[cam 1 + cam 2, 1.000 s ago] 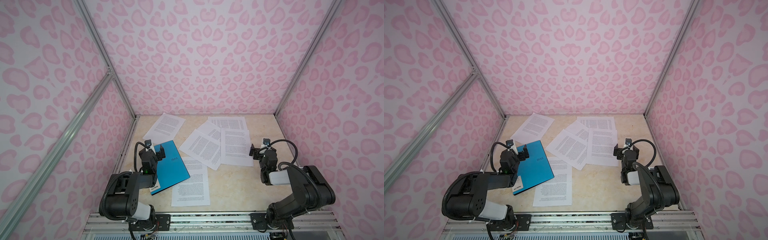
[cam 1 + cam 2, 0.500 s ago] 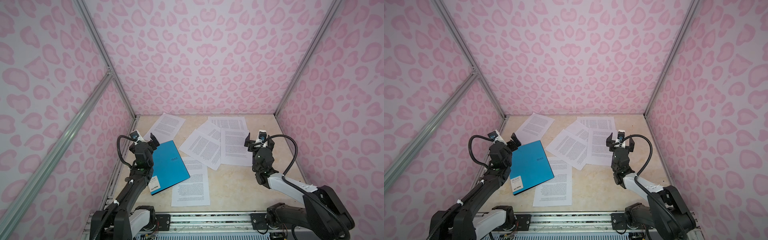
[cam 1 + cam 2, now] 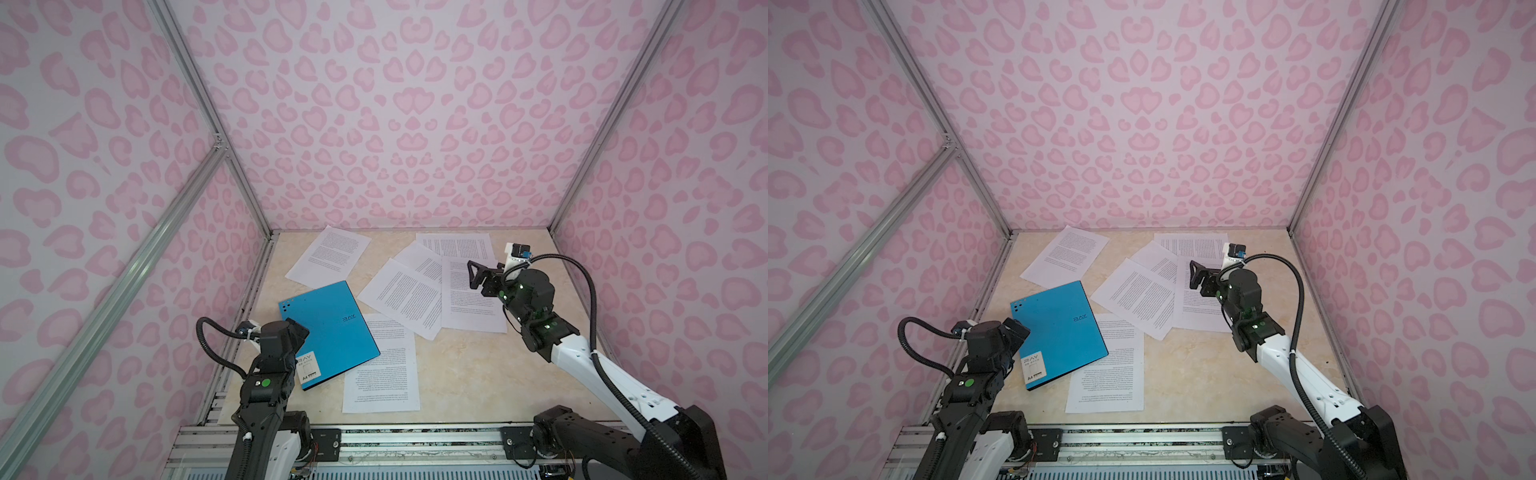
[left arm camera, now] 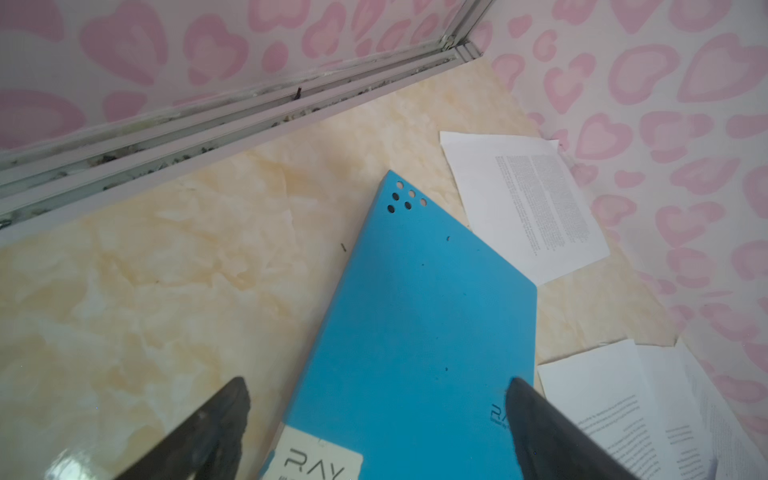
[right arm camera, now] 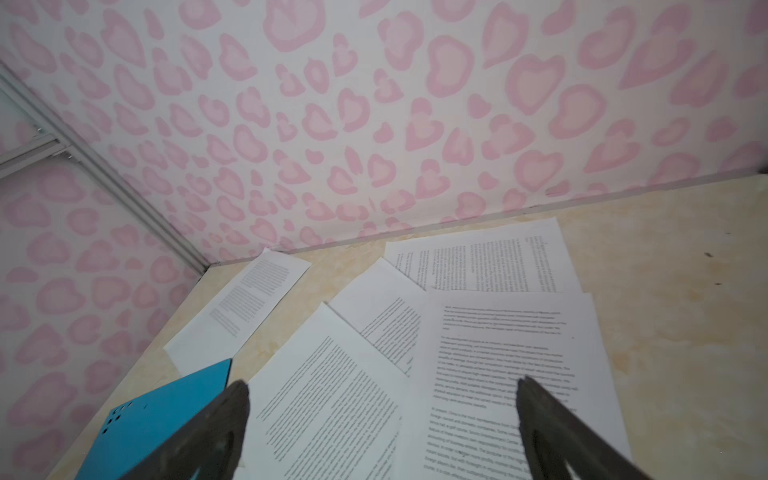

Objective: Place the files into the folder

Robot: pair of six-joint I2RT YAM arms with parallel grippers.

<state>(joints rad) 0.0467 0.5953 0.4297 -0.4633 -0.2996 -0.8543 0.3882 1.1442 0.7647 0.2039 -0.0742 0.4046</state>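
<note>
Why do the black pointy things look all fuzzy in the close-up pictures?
In the left wrist view the left gripper is too near the lens, so it blurs, and glare shines on the table; in the right wrist view the right gripper blurs likewise.

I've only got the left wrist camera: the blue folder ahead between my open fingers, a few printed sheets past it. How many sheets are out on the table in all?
Observer: Six files show in both top views, all lying loose on the table.
Operator: Is any of them caught under the folder where I can't see it?
Observer: Yes. The folder has its right corner lying over the left edge of the nearest sheet, the one closest to the robot's base.
</note>
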